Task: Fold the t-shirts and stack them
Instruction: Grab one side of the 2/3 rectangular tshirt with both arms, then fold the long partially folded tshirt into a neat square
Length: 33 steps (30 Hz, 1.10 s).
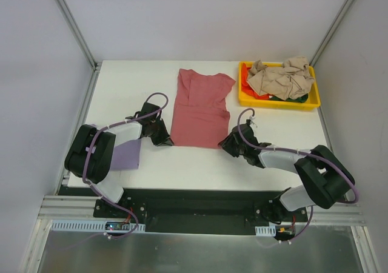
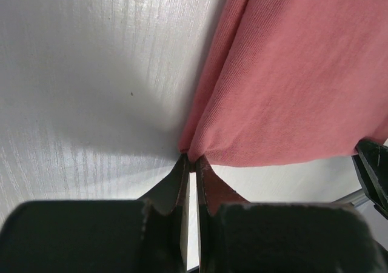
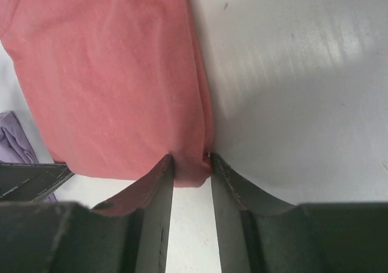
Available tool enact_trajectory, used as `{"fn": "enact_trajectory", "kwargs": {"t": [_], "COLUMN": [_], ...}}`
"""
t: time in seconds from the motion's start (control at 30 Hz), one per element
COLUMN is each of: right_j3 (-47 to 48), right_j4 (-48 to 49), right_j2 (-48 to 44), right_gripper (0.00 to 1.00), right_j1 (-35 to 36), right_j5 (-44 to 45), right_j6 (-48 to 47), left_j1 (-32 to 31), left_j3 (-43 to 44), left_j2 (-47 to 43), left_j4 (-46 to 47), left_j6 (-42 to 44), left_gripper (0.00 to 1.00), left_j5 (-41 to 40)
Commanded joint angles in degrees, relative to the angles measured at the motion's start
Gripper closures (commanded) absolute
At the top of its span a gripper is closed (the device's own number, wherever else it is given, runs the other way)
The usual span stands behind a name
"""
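Observation:
A dusty red-pink t-shirt [image 1: 200, 109] lies flat in a long strip on the white table, collar end away from me. My left gripper [image 1: 162, 138] is shut on its near left corner; in the left wrist view the fingertips [image 2: 194, 161] pinch the hem of the cloth [image 2: 291, 73]. My right gripper [image 1: 229, 144] is at the near right corner. In the right wrist view its jaws [image 3: 191, 161] stand a narrow gap apart, with the corner of the shirt [image 3: 115, 79] between them. A lavender t-shirt [image 1: 128, 155] lies flat beneath the left arm.
A yellow tray [image 1: 279, 105] stands at the back right corner. It holds a crumpled beige t-shirt [image 1: 282, 79], with a red one [image 1: 247, 82] and a dark green one [image 1: 303, 98] beneath. Metal frame posts rise at both back corners.

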Motion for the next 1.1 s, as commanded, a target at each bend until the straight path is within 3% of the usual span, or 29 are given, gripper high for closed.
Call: {"fn": "enact_trajectory", "kwargs": {"t": [0.0,0.1,0.27,0.4,0.57,0.67,0.8,0.93,1.07], "right_j3": [-2.2,-2.0,-2.1,-0.9,-1.0,0.5,4.8,5.6,6.5], "right_j4": [-7.6,-6.7,-7.5,-17.9,-25.6,-29.2,-36.8,-33.4,-35.5], "right_j2": [1.8,0.5,-6.9,-14.4,-22.8,-26.0,-30.5,-36.4,-40.9], "right_gripper": [0.74,0.99,0.99,0.99,0.99,0.99,0.99,0.99,0.99], "right_j1": [-0.7,-0.6,-0.3,-0.2,0.8,2.9,6.0,8.2,9.2], "right_j5": [1.9,0.1,-9.5,-18.8,-34.2,-43.7,-47.9,-54.0,-53.5], "right_j6": [-2.9,-7.1,-14.2,-16.9,-18.1,-20.0,-22.0,-17.3,-15.9], "left_j1": [-0.3,-0.4,-1.0,-1.6,-2.3,-2.5,-2.8,-2.8,-2.8], "left_j3": [-2.0,-2.7,-7.4,-14.1,-19.2,-18.8,-15.7,-11.8,-6.6], "left_j2": [-0.2,-1.5,-9.8,-20.9,-38.9,-51.2,-64.5,-70.3,-73.1], "left_j4": [-2.3,-1.5,-0.9,-1.8,-9.3,-16.1,-23.0,-29.2,-32.3], "left_j6": [0.5,0.8,-0.2,-1.9,-4.1,-4.5,-2.8,-1.0,0.3], "left_gripper": [1.0,1.0,1.0,1.0,1.0,1.0,1.0,1.0,1.0], "left_j5": [-3.7,-2.9,-2.5,-2.5,-2.6,-3.2,-4.2,-5.0,-5.4]}}
